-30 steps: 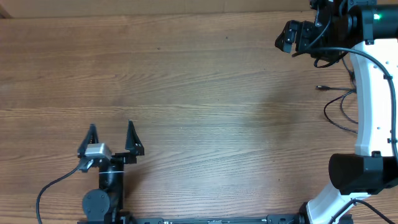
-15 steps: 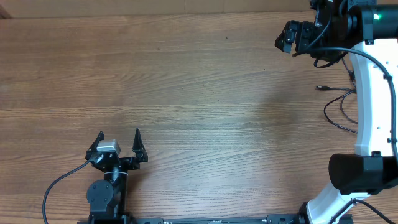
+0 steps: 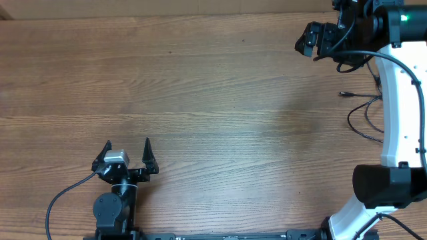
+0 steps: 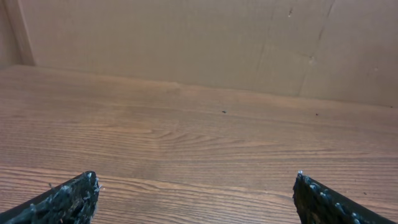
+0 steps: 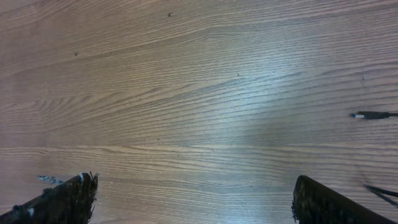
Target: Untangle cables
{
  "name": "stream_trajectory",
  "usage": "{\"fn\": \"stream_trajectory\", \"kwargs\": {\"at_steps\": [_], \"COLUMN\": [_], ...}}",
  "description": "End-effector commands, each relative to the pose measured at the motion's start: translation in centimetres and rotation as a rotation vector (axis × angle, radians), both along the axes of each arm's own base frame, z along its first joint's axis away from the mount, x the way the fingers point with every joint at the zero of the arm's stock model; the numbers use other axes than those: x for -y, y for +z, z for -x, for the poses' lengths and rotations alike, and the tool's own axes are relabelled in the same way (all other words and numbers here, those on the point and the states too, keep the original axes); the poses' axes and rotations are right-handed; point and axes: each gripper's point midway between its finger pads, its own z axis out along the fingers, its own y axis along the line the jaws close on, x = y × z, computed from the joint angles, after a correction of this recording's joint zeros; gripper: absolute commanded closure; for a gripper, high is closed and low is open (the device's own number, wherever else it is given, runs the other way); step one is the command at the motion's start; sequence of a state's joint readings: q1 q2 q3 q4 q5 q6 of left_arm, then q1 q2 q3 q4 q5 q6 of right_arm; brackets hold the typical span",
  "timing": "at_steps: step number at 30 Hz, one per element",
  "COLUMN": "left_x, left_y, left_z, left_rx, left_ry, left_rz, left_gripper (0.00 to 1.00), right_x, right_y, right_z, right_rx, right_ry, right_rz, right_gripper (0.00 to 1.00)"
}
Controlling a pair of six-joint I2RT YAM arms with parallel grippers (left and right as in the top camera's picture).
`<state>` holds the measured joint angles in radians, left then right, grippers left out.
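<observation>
Wood-grain table (image 3: 220,100) fills the overhead view, and a cardboard wall (image 4: 186,43) closes off its far edge in the left wrist view.

At about 7 o'clock on the table, the left gripper (image 3: 127,142) sits close to its own base. Its fingers (image 4: 68,200) are spread wide with nothing between them, and only bare wood lies ahead of them. It looks parked there, clear of the work, since nothing lies within its reach.

Up at 1 o'clock, the right gripper (image 3: 312,43) hangs above the boards with its jaws wide apart and empty. Its camera looks down on mostly bare wood.

The cables (image 3: 349,120) lie at 3 o'clock, near the table's right edge and partly hidden under the right arm's white link. One thin black cord ends in a small plug (image 3: 345,94) pointing towards the middle, and a loose loop curves below it. The same plug (image 5: 368,114) shows at 3 o'clock in the right wrist view, off to the side of the open jaws, not between them. I judge that the right arm is posed high and open because it is nearest the cords and free to descend on them. How tangled they are under the arm cannot be told.
</observation>
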<state>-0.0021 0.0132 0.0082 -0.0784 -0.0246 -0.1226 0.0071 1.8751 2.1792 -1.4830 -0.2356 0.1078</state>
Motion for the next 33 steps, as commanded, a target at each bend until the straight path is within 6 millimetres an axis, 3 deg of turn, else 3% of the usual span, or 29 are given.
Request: {"fn": "stream_trajectory", "kwargs": {"at_steps": [1,6,9,12,14,17,19,28,33], "left_x": [0.2,0.2,0.2,0.2,0.2,0.2,0.2,0.2,0.2], "left_y": [0.1,0.1,0.1,0.1,0.1,0.1,0.1,0.1,0.1], "left_z": [0.0,0.0,0.0,0.0,0.0,0.0,0.0,0.0,0.0], "left_rx": [0.006,0.006,0.006,0.006,0.006,0.006,0.006,0.006,0.006], "left_ry": [-0.017,-0.017,-0.017,-0.017,-0.017,-0.017,-0.017,-0.017,-0.017], "left_rz": [-0.017,-0.017,-0.017,-0.017,-0.017,-0.017,-0.017,-0.017,-0.017], "left_gripper": [0.0,0.0,0.0,0.0,0.01,0.0,0.0,0.0,0.0], "right_x": [0.1,0.1,0.4,0.4,0.3,0.0,0.0,-0.1,0.0], "right_y": [0.3,0.5,2.0,4.3,7.7,11.1,11.9,11.3,8.6], "right_z": [0.1,0.1,-0.4,0.5,0.8,1.3,2.2,5.3,8.9], "right_rx": [0.013,0.018,0.087,0.154,0.294,0.48,0.567,0.898,1.122], "right_ry": [0.002,0.002,-0.007,-0.007,-0.009,0.001,0.002,-0.005,-0.033], "right_rz": [0.004,0.005,0.02,0.019,0.011,-0.003,-0.005,-0.022,-0.072], "right_gripper": [0.0,0.0,0.0,0.0,0.0,0.0,0.0,0.0,0.0]}}
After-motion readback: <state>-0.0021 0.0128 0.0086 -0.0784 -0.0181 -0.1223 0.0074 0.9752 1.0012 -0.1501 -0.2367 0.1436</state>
